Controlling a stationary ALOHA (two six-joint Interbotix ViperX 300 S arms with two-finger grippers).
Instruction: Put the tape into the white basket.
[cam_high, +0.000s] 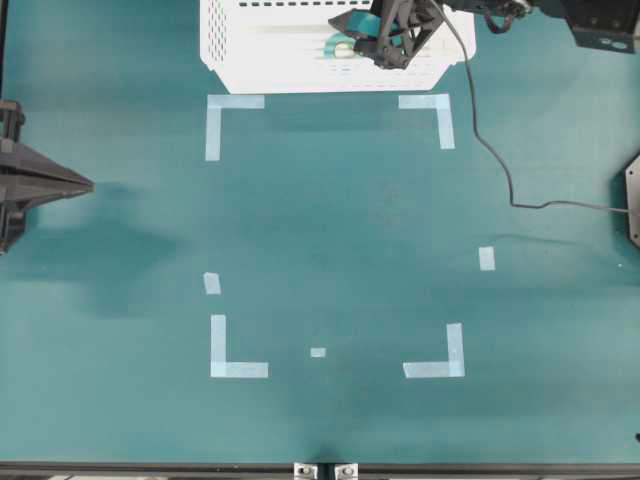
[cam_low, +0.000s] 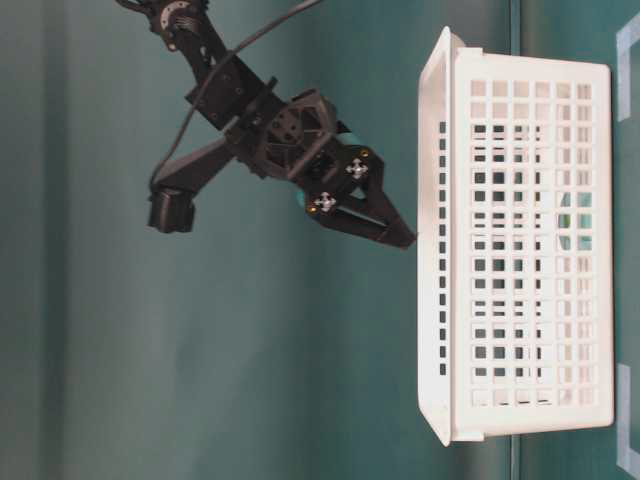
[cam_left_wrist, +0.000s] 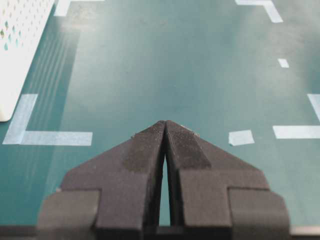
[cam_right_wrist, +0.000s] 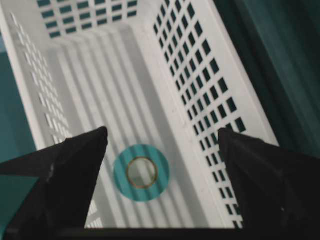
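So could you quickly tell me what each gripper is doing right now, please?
Left gripper: closed, holding nothing.
Right gripper: open, empty, above the tape lying in the white basket.

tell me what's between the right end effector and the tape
Nothing: in the right wrist view the open right end effector hangs above the tape, which lies flat on the ribbed floor of the white basket, with only air between them.

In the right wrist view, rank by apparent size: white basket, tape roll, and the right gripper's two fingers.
1. white basket, fills most of the frame.
2. right gripper fingers, enlarged by nearness to the camera.
3. tape, smallest, lying flat in the basket.
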